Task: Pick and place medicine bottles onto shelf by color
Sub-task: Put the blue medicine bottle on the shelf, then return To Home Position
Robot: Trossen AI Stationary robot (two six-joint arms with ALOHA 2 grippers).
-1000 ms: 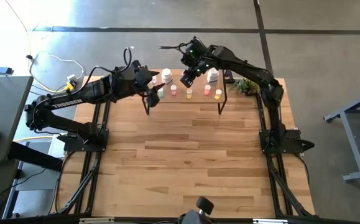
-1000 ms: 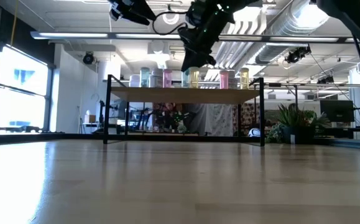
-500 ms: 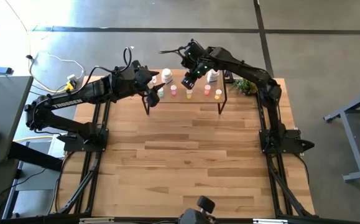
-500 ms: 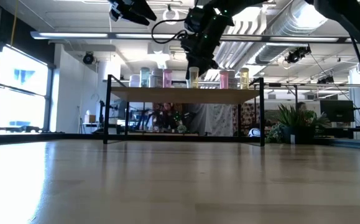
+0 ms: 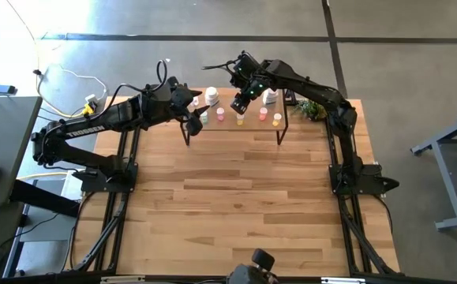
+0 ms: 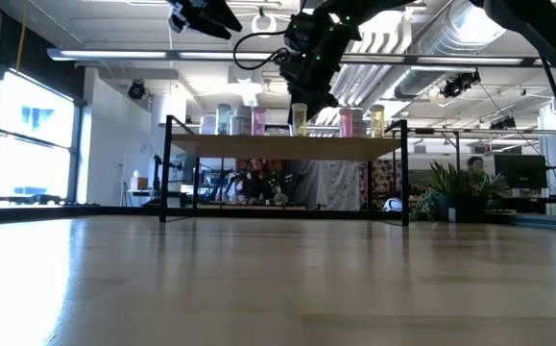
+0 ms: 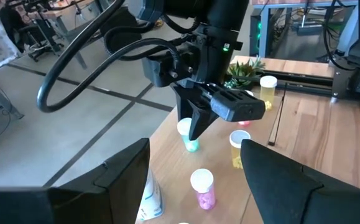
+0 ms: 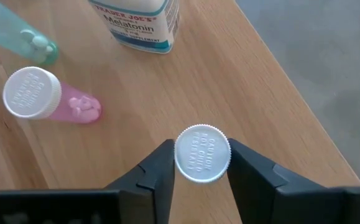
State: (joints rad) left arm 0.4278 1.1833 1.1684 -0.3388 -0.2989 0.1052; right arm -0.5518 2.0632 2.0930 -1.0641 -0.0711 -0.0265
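Observation:
The shelf [image 5: 248,126] stands at the table's far edge with several small bottles upright on its light wooden top: white ones [image 5: 211,96], pink [image 7: 203,186], yellow-orange [image 7: 235,149]. My right gripper [image 8: 201,155] reaches down over the middle of the shelf [image 8: 248,81] and is shut on a pale green bottle [image 7: 191,142] with a white cap. My left gripper [image 7: 195,186] hangs open above the shelf's left end [image 5: 192,118] and touches nothing. My right gripper holds the pale green bottle by its white cap [image 8: 203,154], pinched between the two fingers [image 8: 161,171], one on each side. The fingers come from above, pointing down. The bottle is upright below them; whether its base rests on the shelf top I cannot tell.
A large white labelled bottle [image 8: 139,22] and a pink one [image 8: 33,93] stand close to the held bottle. A small green plant [image 5: 311,109] sits by the shelf's right end. The wide wooden tabletop [image 5: 236,205] lies in front of the shelf.
My right gripper has shifted a little down, taking the green bottle with it, and has then held still. In the low view the bottle now lines up with a yellow one.

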